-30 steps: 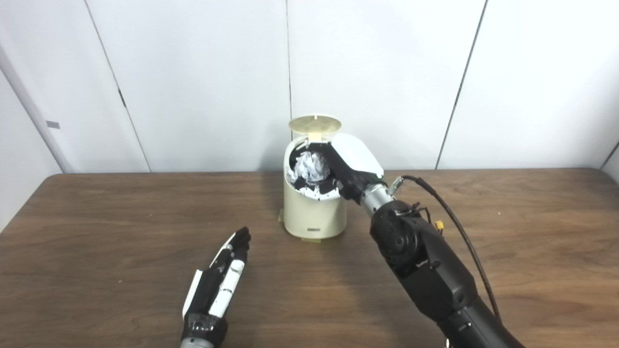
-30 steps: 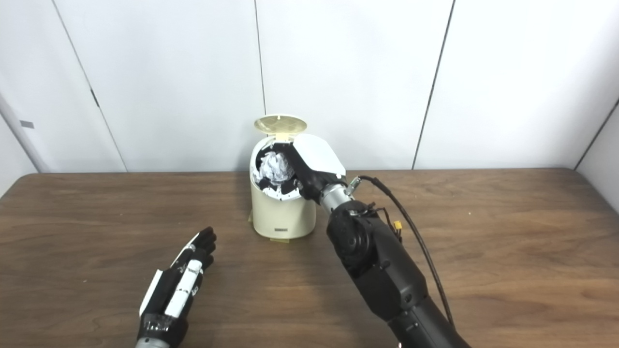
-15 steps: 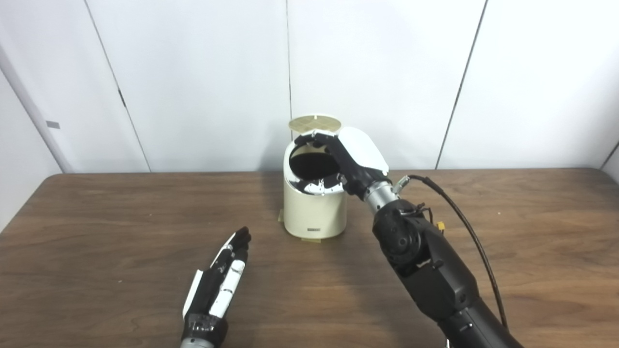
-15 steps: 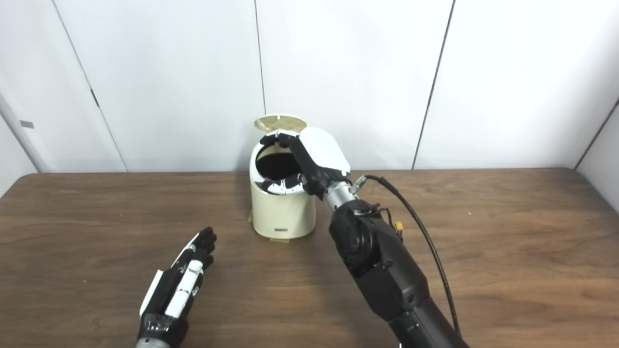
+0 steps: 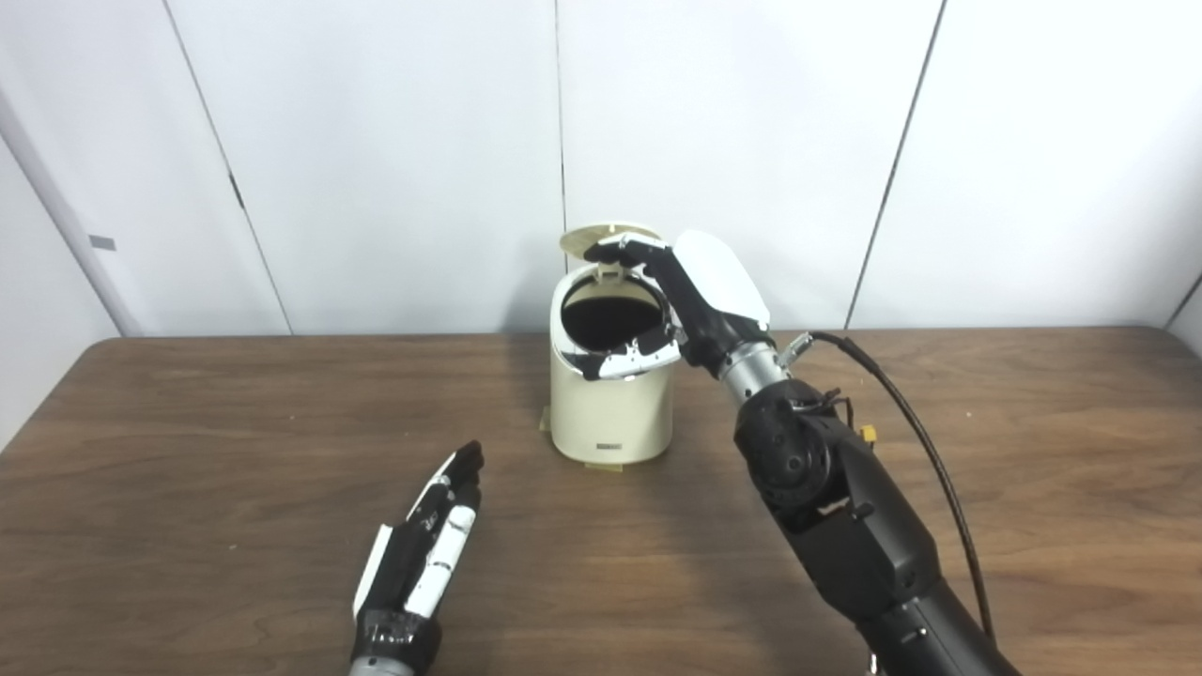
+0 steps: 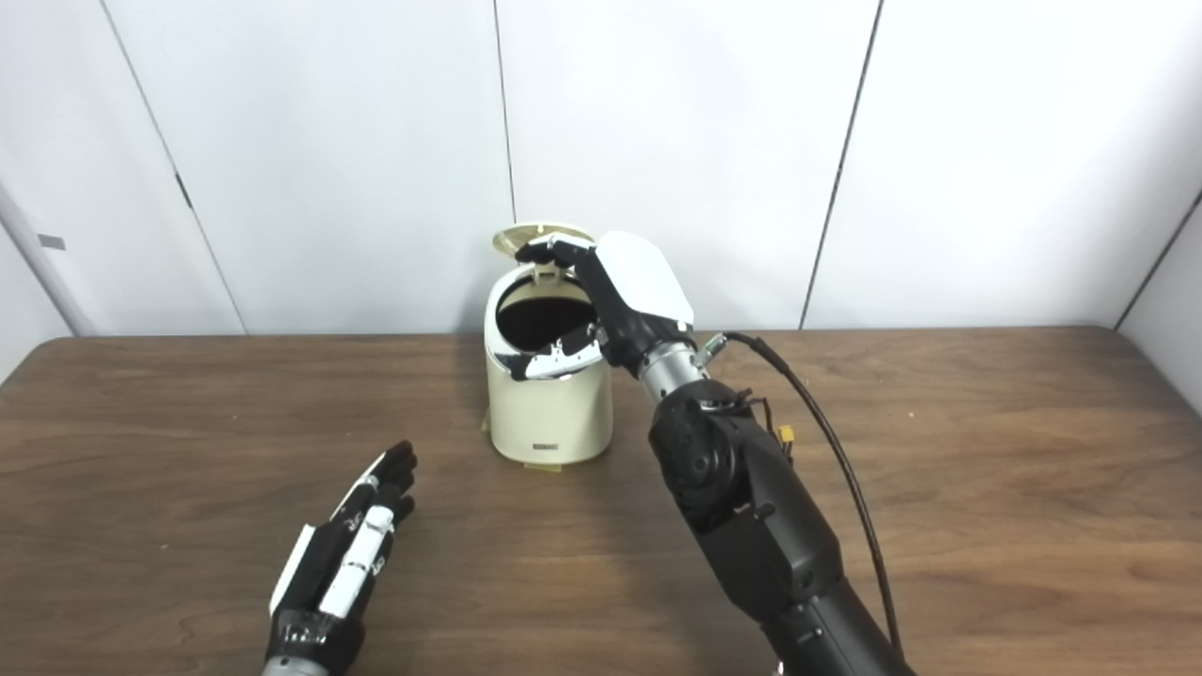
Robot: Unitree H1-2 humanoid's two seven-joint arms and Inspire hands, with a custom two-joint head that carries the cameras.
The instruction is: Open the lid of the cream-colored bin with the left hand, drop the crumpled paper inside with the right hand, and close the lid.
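Black arms, white-shelled right hand [image 5: 714, 291] (black cable [image 5: 925, 451] trailing), silver wrists.

Small label on bin [image 5: 610, 413] front, txt unreadable.

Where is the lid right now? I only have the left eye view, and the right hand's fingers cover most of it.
Observer: In the right eye view the lid stands raised behind the cream-colored bin. More of its disc shows left of the right hand.
Operator: What lies off to the right of that arm?
Observer: The table shows its right edge there, running toward the camera, well beyond the black cable.
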